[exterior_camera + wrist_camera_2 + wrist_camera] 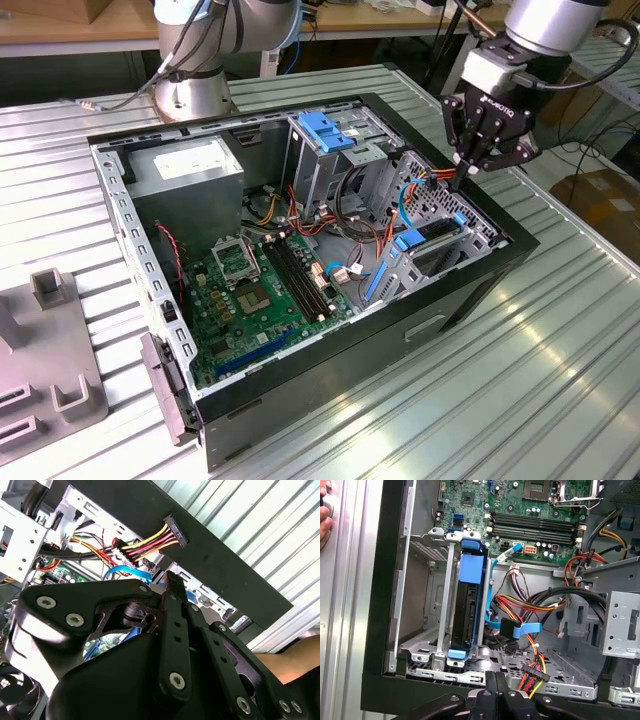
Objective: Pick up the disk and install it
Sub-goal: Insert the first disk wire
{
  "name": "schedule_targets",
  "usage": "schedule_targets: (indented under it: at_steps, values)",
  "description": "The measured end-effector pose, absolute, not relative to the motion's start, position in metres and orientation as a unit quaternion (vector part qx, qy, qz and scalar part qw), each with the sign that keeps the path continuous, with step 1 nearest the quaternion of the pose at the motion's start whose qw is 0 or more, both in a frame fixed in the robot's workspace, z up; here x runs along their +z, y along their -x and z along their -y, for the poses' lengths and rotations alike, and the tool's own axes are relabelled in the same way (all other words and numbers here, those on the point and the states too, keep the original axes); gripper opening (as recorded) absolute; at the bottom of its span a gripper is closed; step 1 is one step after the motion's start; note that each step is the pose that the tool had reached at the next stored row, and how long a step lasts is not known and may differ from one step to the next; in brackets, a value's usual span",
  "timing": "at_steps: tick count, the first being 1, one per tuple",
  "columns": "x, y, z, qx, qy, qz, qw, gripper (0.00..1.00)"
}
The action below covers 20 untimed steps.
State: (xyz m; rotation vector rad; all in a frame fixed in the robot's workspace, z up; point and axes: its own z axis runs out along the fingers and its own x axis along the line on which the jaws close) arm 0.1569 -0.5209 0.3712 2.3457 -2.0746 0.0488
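Observation:
The disk (438,246) sits on edge in the bay at the front corner of the open computer case (470,290), on the exterior view's right. Blue carrier rails run along its sides. In the first wrist view the disk (468,611) is a dark slab between grey metal bay walls with a blue tab at each end. My gripper (468,170) hangs just above the case's rim, over the cable bundle and apart from the disk. In both wrist views its black fingers (496,680) (172,582) lie pressed together with nothing between them.
Red, yellow and black power cables (432,180) and a blue flat cable (520,629) lie loose beside the bay. A grey drive cage with a blue latch (326,130), a power-supply box (190,165) and the motherboard (260,290) fill the case. A person's hand (324,520) rests outside it.

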Motion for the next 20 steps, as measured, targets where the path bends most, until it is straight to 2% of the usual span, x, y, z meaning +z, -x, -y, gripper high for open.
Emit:
schedule_targets:
  at_steps: [3, 4, 6, 9, 20]
  values:
    - [0.371, -0.159, 0.518, 0.016, -0.749, 0.662, 0.006, 0.11]
    - [0.371, -0.159, 0.517, 0.016, -0.749, 0.662, 0.006, 0.17]
    - [0.371, -0.16, 0.515, 0.017, -0.75, 0.662, 0.006, 0.17]
    - [0.371, -0.163, 0.513, 0.017, -0.753, 0.658, 0.006, 0.31]
    - [0.371, -0.169, 0.513, 0.017, -0.831, 0.556, 0.004, 0.31]
